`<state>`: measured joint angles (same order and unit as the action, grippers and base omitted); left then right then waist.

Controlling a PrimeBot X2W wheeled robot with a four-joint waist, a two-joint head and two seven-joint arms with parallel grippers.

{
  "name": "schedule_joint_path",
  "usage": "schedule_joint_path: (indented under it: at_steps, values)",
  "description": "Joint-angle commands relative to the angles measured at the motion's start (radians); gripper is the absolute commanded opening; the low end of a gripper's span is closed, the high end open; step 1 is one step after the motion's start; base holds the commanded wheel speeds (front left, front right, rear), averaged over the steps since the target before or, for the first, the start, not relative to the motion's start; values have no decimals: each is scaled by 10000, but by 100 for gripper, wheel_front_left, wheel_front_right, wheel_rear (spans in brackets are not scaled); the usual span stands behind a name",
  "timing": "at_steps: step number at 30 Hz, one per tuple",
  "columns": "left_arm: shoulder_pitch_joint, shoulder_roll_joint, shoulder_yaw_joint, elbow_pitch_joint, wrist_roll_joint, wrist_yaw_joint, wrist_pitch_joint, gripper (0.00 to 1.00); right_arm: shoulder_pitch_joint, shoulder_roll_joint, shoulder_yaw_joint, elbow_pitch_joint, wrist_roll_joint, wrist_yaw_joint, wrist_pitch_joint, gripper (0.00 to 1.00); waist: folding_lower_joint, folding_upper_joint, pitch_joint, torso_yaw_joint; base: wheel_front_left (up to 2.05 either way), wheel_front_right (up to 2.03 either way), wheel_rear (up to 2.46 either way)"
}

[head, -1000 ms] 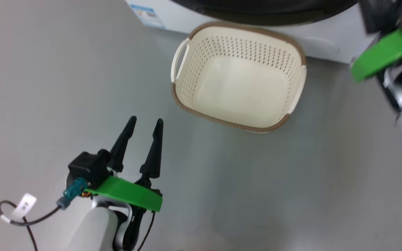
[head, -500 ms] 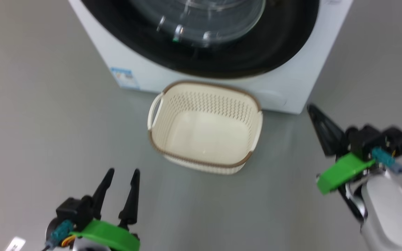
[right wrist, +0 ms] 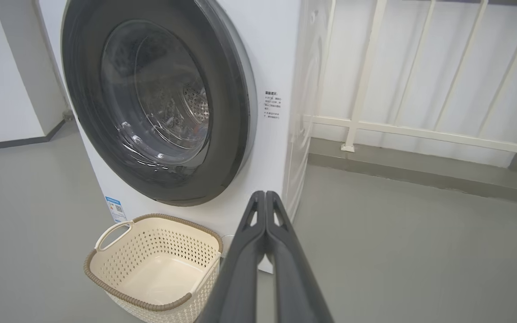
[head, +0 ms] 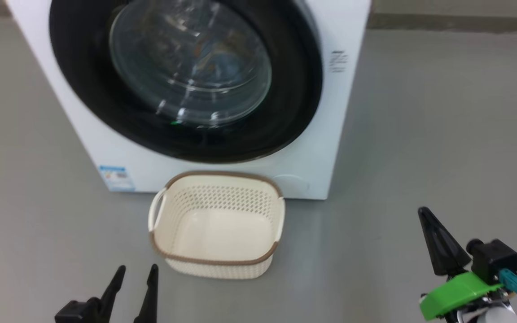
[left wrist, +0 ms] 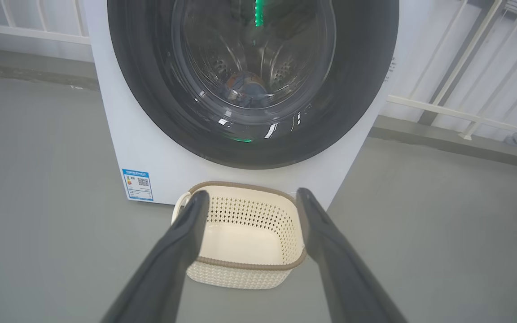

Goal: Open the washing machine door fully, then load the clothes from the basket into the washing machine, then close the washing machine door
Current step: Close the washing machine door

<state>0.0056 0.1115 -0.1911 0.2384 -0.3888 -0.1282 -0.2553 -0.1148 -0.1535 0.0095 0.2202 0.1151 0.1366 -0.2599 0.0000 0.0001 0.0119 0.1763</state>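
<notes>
Left gripper (head: 137, 270) stands at the lower left of the head view with its two dark fingers spread apart and nothing between them. In its own wrist view the fingers frame the basket (head: 218, 268) from afar without touching it. Right gripper (head: 425, 217) is at the lower right, its fingers pressed together into one point, and it holds nothing. Both are well apart from the washing machine (head: 337, 134).

The basket sits on the grey floor (head: 420, 134) in the lower centre of the frame, just in front of the machine, and it is empty. The washing machine door (head: 186, 76) fills the upper left and centre. Its black rim lies flat against the white front, so I judge it is closed. Behind the glass, in the left wrist view, a small coloured lump (left wrist: 245, 87) lies in the drum. It is probably the clothes, but it is too dim to be sure.

From this I judge that the last step, closing the door, is done or almost done. The next move asks only for a check that the door is latched at its right edge. If it is not, the closed right gripper could press the rim there.
</notes>
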Motion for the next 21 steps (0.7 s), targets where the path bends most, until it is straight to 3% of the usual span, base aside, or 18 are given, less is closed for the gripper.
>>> schedule_joint_path:
  at_steps: [1,11,12,13,14,21]
  values:
    - [-72,151,479,-320,136,-25,-65,100,129,90,0,-389,-168,-59,-19,0,0,-1,-669,-789,0,0,0]
    - [416,21,890,-463,298,-25,-65,100,1019,613,-703,-802,-606,-59,-19,0,0,-1,-842,-1275,0,0,0]
    - [437,-5,943,-486,334,-25,-65,100,1085,648,-816,-864,-767,-59,-19,34,0,-1,-836,-1302,0,0,0]
    - [451,-29,983,-490,361,-25,-65,100,1144,704,-954,-925,-882,-59,-19,91,0,-1,-830,-1331,0,0,0]
    - [454,-49,1011,-481,386,-25,-65,100,1210,768,-1064,-948,-916,-59,-19,100,0,-1,-829,-1349,0,0,0]
    - [386,-252,1287,-419,492,-25,-65,100,1407,983,-1324,-1009,-1190,-59,-19,100,0,-1,-836,-1378,0,0,0]
